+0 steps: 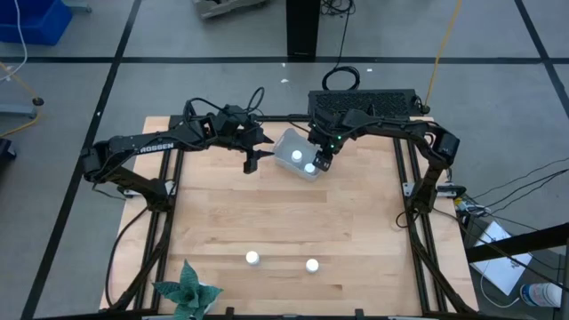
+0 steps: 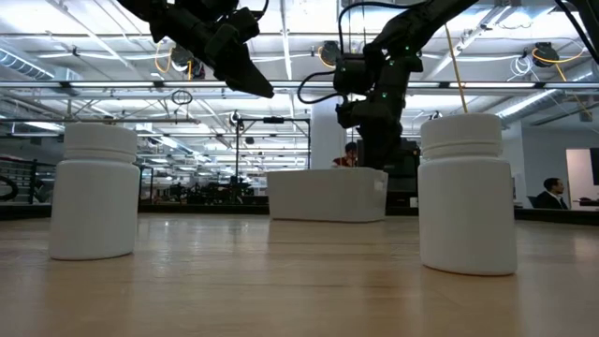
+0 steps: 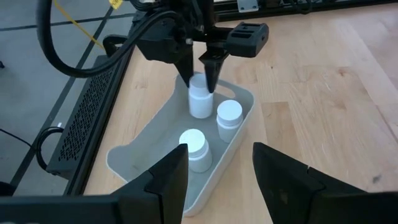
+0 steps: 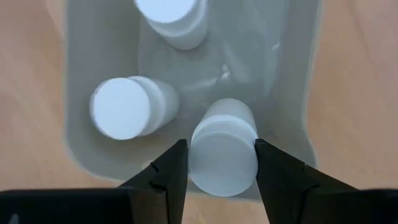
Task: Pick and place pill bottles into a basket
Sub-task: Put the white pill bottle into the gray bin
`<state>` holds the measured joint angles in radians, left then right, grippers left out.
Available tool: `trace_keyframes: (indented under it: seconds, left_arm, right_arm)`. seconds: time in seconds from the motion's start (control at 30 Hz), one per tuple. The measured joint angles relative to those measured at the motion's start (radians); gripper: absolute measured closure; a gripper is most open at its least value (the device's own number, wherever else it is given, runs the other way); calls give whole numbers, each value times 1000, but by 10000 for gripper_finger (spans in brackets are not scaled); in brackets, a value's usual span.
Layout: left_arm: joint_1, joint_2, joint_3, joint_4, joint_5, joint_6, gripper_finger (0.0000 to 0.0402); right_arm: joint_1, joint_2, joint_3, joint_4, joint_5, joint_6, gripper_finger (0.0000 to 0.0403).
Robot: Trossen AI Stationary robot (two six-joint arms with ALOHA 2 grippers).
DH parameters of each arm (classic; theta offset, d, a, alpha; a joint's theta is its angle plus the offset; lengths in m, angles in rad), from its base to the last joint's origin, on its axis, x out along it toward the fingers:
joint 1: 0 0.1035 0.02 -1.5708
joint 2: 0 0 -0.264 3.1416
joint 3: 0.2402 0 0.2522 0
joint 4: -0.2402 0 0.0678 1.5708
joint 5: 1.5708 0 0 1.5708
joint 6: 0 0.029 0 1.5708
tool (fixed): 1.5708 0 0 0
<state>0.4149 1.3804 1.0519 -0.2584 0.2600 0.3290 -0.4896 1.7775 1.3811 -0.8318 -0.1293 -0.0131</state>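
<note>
Your bench (image 1: 356, 231) is pale wood planks. At upper centre of the high view sits the basket (image 1: 289, 151), smooth grey plastic with rounded corners, two white capped pill bottles (image 3: 229, 119) standing inside. Your right tool (image 4: 217, 163) reaches down into it, clenched on a third bottle (image 4: 222, 146). Your left tool (image 3: 217, 171) hovers just left of the basket, fingers apart, holding nothing. Two more bottles (image 1: 252, 259) stand at lower centre.

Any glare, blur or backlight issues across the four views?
High view: the bottle caps wash out to near-white. Low view: bright ceiling lights backlight both arms into silhouettes. Right wrist view: the bottle between the right hand's fingers looks soft. Left wrist view: evenly lit, no glare.
</note>
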Motion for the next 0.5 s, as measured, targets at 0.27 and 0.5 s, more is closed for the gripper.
trace_keyframes:
  seconds: [0.27, 0.5]
  left_arm:
    - [0, 0, 0, -1, 0, 8, 218]
    - [0, 0, 0, -1, 0, 9, 218]
  right_arm:
    - [1, 0, 0, -41, -33, 9, 258]
    - [0, 0, 0, -69, -82, 14, 258]
